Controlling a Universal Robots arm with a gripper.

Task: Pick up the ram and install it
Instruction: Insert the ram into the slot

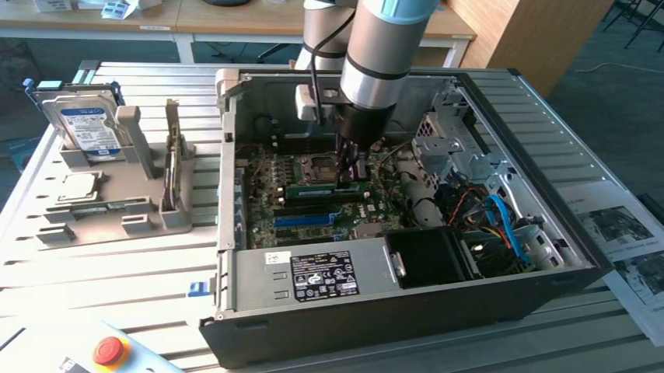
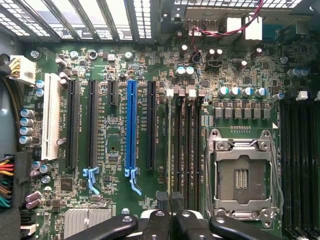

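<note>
One ram stick [image 1: 317, 189] is pinched edge-on in the closed claw [image 1: 349, 176], down at the memory slots [image 2: 187, 145] just beside the processor socket [image 2: 241, 175], inside the open computer case [image 1: 581, 260] on the table [image 1: 135, 260].

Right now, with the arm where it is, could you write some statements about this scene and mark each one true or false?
1. The gripper is inside the open computer case. True.
2. The gripper is wide open. False: it is shut on the ram.
3. The processor socket holds a chip. False: it is empty.
4. A hard drive stands in the grey holder at the exterior view's left. True.
5. A card sits in the blue slot. False: the slot is empty.
</note>
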